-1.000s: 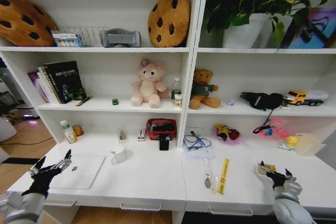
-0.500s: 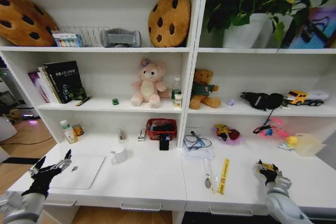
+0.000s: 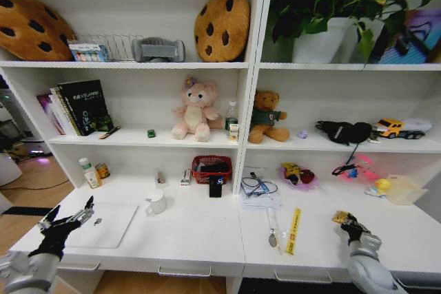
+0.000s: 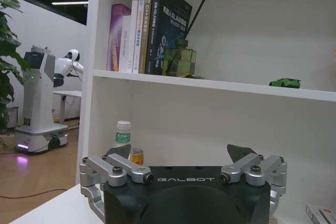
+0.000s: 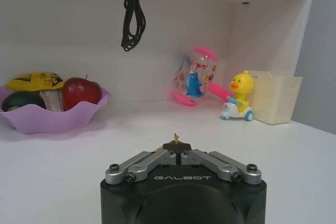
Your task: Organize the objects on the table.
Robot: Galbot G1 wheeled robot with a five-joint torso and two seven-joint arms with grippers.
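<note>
Clutter sat spread across the table (image 3: pixel 200 235): laptop (image 3: pixel 103 224) at the left end, mug (image 3: pixel 156 202) beside it, yellow strip (image 3: pixel 294 231) right of centre. The right gripper (image 3: pixel 349 223), low over bare tabletop near the front edge, was pinched on a small yellow-tipped scrap (image 5: pixel 176 139). The left gripper (image 3: pixel 67 221) hung spread apart beside the laptop's left edge, with open room around it.

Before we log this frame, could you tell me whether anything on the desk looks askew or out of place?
Mildly. The yellow strip lies loose and slanted near the table front edge, beside a spoon-like item. Nothing looks spilled or damaged.
</note>
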